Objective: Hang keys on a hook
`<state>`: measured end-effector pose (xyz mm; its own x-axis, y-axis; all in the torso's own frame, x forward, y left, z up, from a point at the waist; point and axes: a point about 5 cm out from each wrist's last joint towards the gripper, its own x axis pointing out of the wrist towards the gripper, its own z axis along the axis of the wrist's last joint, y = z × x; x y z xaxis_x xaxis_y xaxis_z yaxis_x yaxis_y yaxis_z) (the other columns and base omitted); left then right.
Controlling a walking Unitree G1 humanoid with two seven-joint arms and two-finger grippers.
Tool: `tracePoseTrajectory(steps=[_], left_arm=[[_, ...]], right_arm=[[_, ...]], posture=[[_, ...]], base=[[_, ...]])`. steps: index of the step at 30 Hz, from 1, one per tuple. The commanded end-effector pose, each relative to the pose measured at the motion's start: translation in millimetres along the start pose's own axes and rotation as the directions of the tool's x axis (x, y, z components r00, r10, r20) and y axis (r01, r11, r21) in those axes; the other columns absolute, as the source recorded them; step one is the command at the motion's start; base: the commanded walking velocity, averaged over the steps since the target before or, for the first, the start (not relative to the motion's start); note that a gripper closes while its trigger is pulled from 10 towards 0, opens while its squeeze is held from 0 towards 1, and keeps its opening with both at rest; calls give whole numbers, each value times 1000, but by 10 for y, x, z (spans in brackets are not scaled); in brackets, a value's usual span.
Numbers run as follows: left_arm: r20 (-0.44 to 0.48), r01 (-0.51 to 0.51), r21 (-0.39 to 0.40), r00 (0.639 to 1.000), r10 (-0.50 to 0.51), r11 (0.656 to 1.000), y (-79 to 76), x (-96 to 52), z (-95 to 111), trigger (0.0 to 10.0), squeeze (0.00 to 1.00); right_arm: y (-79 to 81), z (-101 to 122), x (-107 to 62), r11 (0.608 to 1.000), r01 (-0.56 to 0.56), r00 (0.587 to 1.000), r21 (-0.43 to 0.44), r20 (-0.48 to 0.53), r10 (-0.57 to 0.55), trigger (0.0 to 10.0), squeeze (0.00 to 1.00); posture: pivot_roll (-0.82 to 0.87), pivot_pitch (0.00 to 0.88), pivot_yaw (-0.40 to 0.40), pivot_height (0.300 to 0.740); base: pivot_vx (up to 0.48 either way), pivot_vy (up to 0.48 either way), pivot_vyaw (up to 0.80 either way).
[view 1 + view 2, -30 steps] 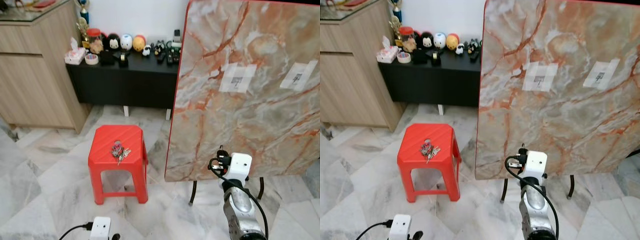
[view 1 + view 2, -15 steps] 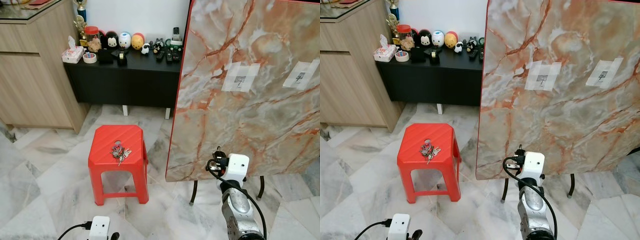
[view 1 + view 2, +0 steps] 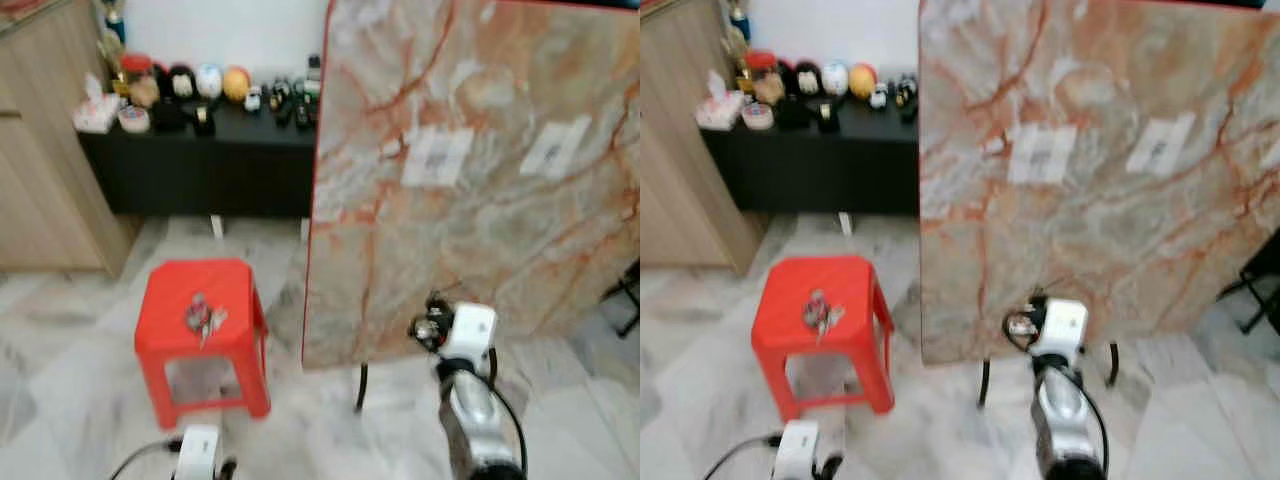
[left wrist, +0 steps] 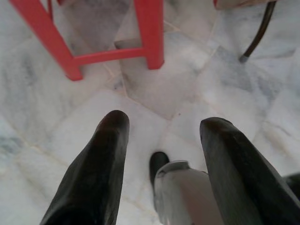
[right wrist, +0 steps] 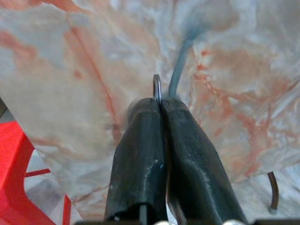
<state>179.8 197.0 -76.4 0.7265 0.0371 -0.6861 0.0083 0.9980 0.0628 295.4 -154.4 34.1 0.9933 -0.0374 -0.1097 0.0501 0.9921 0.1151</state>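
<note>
Marble-patterned board (image 3: 480,180) stands propped beside a red plastic stool (image 3: 200,335); nothing hangs yet.
Two taped hooks (image 3: 433,157) wait on the board, while the bunch of keys (image 3: 203,317) lies on the stool seat. Right gripper (image 5: 161,105) is pinched on a thin metal ring; left gripper (image 4: 161,140) hangs spread, idle over the floor.

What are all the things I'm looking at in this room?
Stool: one, red, on the floor left of the board.
Keys: one bunch, on the stool's seat.
Marble-patterned board: one, orange and grey, upright on thin dark legs, two taped patches.
Black sideboard: one, against the wall, lined with small toys.
Wooden cabinet: one, far left.
Left gripper: black fingers apart, low over the floor.
Right gripper: black fingers pressed together on a small metal ring, facing the board.
</note>
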Motion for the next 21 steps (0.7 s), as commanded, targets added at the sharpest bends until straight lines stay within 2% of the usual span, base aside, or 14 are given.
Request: tracePoseTrajectory(steps=[1, 6, 21], left_arm=[[-26, 3, -3, 1000, -4, 1000, -14, -17, -60, 10000, 0], [-23, 1, -7, 1000, -2, 1000, -14, -14, -52, 10000, 0], [-19, 8, -13, 1000, -8, 1000, -36, -8, -41, 10000, 0]], right_arm=[[-58, 1, -12, 1000, 15, 1000, -8, 4, -15, 10000, 0], [-41, 6, -8, 1000, 4, 1000, -7, 6, -4, 10000, 0], [-41, 11, -5, 1000, 6, 1000, -8, 8, -5, 10000, 0]], posture=[[73, 0, -78, 740], [70, 0, -79, 740], [67, 0, -81, 740]], base=[[0, 0, 0], [0, 0, 0], [267, 0, 0]])
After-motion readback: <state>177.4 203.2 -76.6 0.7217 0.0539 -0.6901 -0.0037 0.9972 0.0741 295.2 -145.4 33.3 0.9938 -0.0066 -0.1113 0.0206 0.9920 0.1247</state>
